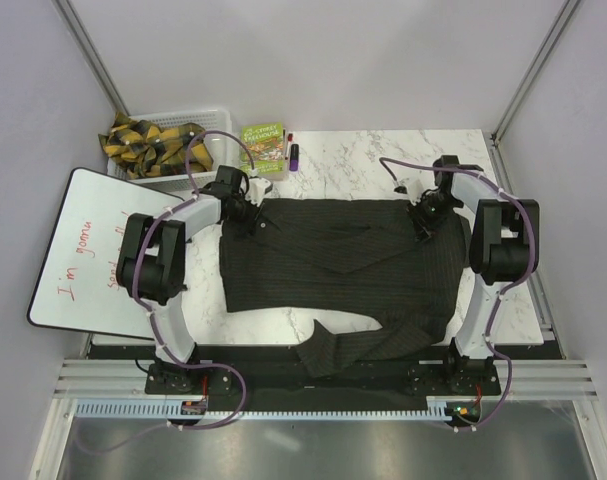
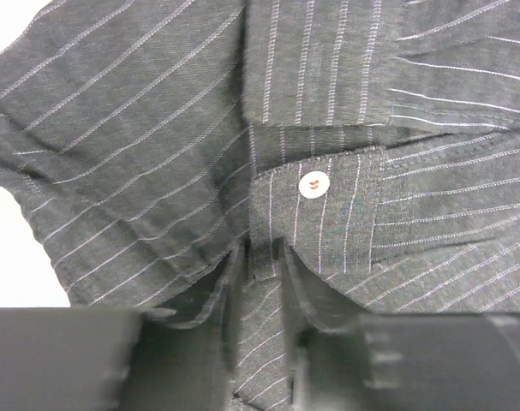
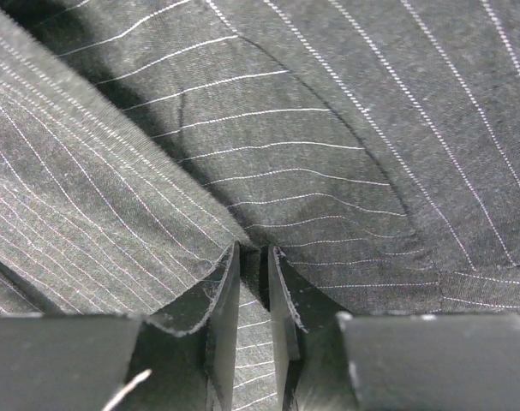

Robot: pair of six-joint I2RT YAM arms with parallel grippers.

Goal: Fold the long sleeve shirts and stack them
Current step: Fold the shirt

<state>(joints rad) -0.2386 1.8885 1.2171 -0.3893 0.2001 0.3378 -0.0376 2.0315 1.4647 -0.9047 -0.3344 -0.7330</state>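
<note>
One long sleeve shirt [image 1: 333, 260], dark charcoal with fine pale stripes, lies spread across the marble table. One sleeve [image 1: 358, 343] trails toward the near edge. At the shirt's far left corner my left gripper [image 1: 245, 215] is down on the cloth. In the left wrist view its jaws stand slightly open over the striped cloth [image 2: 262, 257] just below a white button [image 2: 311, 184]. My right gripper [image 1: 423, 215] is at the far right corner. The right wrist view shows its jaws partly open at a fold of the same shirt [image 3: 253, 257].
A white basket [image 1: 215, 122] holding yellow-and-black cloth sits at the far left. Beside it lie a green booklet [image 1: 263, 145] and markers [image 1: 291, 152]. A whiteboard [image 1: 93, 250] with red writing overhangs the table's left side.
</note>
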